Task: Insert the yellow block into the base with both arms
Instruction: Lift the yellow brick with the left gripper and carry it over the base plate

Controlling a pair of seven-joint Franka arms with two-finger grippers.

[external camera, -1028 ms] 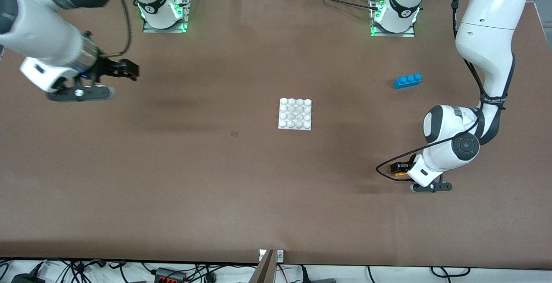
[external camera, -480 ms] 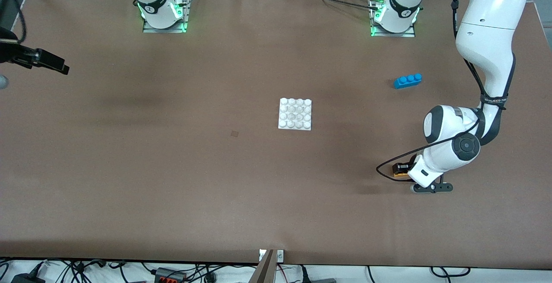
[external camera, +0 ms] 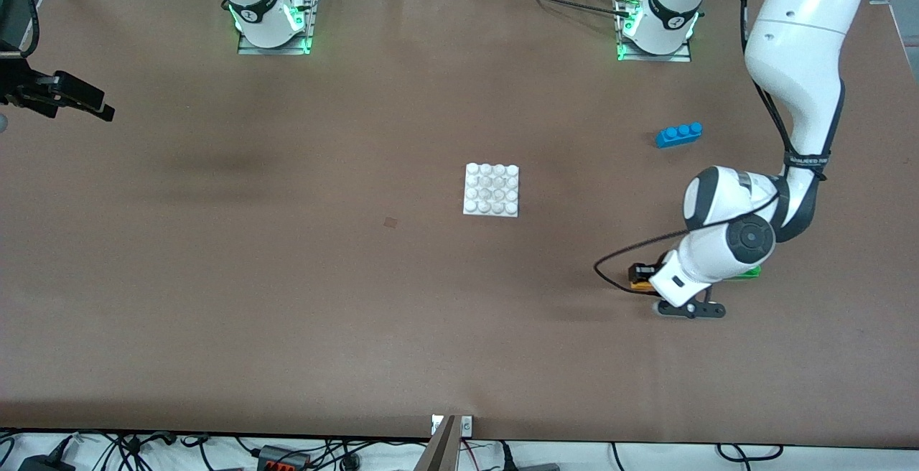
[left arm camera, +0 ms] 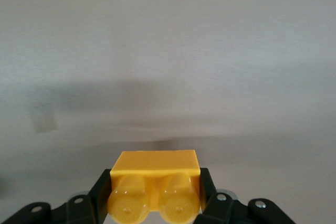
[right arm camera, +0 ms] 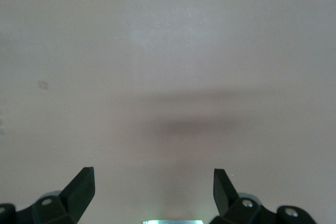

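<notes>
My left gripper [external camera: 641,277] is shut on the yellow block [external camera: 637,284], a small yellow-orange two-stud brick, just above the table toward the left arm's end. In the left wrist view the yellow block [left arm camera: 155,186] sits between the two black fingers [left arm camera: 211,192], studs facing the camera. The base [external camera: 492,189], a flat white square plate with a 4x4 grid of studs, lies at the table's middle. My right gripper [external camera: 79,103] is open and empty at the right arm's edge of the table; its fingers [right arm camera: 81,184] stand wide apart over bare table.
A blue three-stud brick [external camera: 678,134] lies toward the left arm's end, farther from the front camera than the left gripper. A green brick [external camera: 750,272] peeks out beside the left arm's wrist. A small dark mark [external camera: 390,222] is on the table near the base.
The left gripper has moved with the yellow block a little toward the table's middle, uncovering the green brick. The right arm swung out to the table's edge and has now nearly stopped.
</notes>
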